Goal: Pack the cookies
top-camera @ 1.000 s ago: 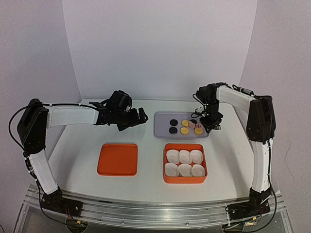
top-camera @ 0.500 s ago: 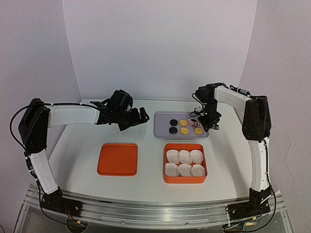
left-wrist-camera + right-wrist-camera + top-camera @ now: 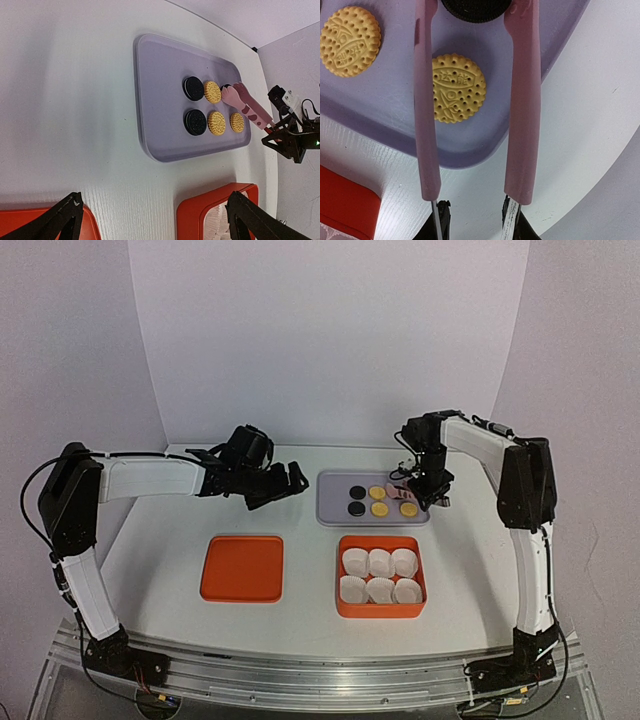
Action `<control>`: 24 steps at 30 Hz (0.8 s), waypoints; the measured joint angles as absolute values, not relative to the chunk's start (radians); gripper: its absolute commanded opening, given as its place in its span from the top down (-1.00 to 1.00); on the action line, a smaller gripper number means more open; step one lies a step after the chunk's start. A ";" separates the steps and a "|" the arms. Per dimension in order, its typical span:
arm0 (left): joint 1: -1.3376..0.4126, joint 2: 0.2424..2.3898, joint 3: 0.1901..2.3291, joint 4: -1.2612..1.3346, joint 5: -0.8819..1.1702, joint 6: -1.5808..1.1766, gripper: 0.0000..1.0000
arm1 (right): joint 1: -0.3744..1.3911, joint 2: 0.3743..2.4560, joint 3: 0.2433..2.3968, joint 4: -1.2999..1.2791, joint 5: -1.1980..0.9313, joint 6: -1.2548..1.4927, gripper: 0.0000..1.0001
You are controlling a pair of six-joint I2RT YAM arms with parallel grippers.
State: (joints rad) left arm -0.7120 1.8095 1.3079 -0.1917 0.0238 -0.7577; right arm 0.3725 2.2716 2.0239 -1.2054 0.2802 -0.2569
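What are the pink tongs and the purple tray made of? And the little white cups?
The pink tongs are likely plastic: smooth, matte, with some darker patches. The purple tray is probably plastic too: smooth, with a soft sheen and a rounded rim. The white cups look like thin paper with pleated walls.

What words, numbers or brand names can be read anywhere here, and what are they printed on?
No text here can be read clearly.
On the yellow cookie: raised characters stamped at its centre, too blurred to read.
On the black cookies: a stamped pattern, too small to read.
On the tongs, tray, orange box and paper cups: no print seen.
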 measured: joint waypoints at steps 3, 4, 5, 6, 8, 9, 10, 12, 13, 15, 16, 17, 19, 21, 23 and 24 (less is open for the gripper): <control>-0.712 1.810 1.308 -0.192 0.023 -0.759 -0.99 | 0.373 2.274 2.024 -1.205 0.280 -0.258 0.55; -0.712 1.810 1.308 -0.192 0.023 -0.759 -0.99 | 0.373 2.274 2.024 -1.206 0.280 -0.257 0.61; -0.712 1.810 1.307 -0.192 0.024 -0.759 -0.99 | 0.373 2.274 2.024 -1.206 0.280 -0.257 0.64; -0.712 1.810 1.306 -0.191 0.024 -0.759 -0.99 | 0.373 2.275 2.024 -1.206 0.280 -0.257 0.67; -0.712 1.809 1.302 -0.190 0.024 -0.760 -0.99 | 0.373 2.275 2.024 -1.206 0.279 -0.258 0.70; -0.712 1.808 1.298 -0.191 0.023 -0.760 -0.99 | 0.372 2.275 2.024 -1.206 0.277 -0.257 0.73; -0.712 1.807 1.294 -0.190 0.024 -0.760 -0.99 | 0.372 2.275 2.024 -1.206 0.276 -0.255 0.75; -0.712 1.806 1.284 -0.187 0.024 -0.761 -0.99 | 0.372 2.275 2.024 -1.206 0.272 -0.255 0.80; -0.712 1.805 1.278 -0.183 0.024 -0.761 -1.00 | 0.372 2.274 2.024 -1.206 0.270 -0.254 0.83; -0.712 1.800 1.267 -0.181 0.024 -0.762 -0.99 | 0.372 2.273 2.023 -1.206 0.268 -0.252 0.87; -0.712 1.798 1.262 -0.180 0.024 -0.762 -0.99 | 0.372 2.270 2.020 -1.205 0.266 -0.249 0.88; -0.712 1.797 1.258 -0.177 0.025 -0.763 -0.99 | 0.372 2.263 2.013 -1.205 0.266 -0.244 0.88; -0.712 1.794 1.252 -0.172 0.027 -0.762 -0.99 | 0.372 2.235 1.990 -1.205 0.263 -0.231 0.89; -0.712 1.793 1.248 -0.165 0.032 -0.760 -0.99 | 0.373 2.192 1.959 -1.207 0.261 -0.213 0.89; -0.712 1.792 1.246 -0.156 0.037 -0.758 -0.99 | 0.376 2.139 1.929 -1.211 0.256 -0.195 0.90; -0.712 1.792 1.246 -0.150 0.043 -0.757 -0.99 | 0.378 2.108 1.912 -1.209 0.253 -0.184 0.90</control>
State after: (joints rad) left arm -0.7120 1.7924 1.2465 -0.1495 0.0432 -0.7571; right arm 0.3780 2.1076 1.9118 -1.2092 0.2534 -0.1839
